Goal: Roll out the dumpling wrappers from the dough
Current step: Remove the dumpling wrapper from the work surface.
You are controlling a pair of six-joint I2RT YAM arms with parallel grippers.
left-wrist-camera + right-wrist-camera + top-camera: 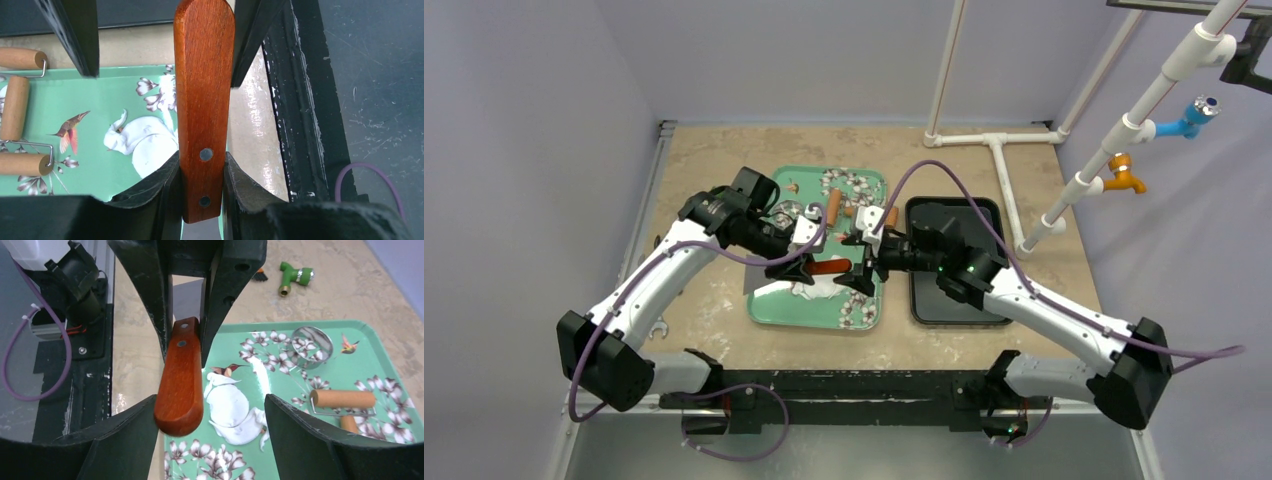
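The dough (230, 407) lies flattened and white on the green flowered tray (380, 330), with a curved line pressed into it; the dough (142, 142) also shows in the left wrist view. No separate dumpling wrappers are in view. My left gripper (202, 175) is shut on a reddish wooden handle (204, 90) with two rivets, held level above the middle of the tray. My right gripper (210, 405) faces it and stands open, its jaws wide around the handle's (180, 385) rounded end, which sits close against the left finger. In the top view the left gripper (796, 268) and right gripper (859, 272) meet over the tray.
A metal ring cutter (311, 342) and small wooden rolling pins (342, 398) lie on the green tray. A black tray (954, 310) sits to its right. A green fitting (292, 279) lies on the table beyond. White pipes (999, 150) stand at the back right.
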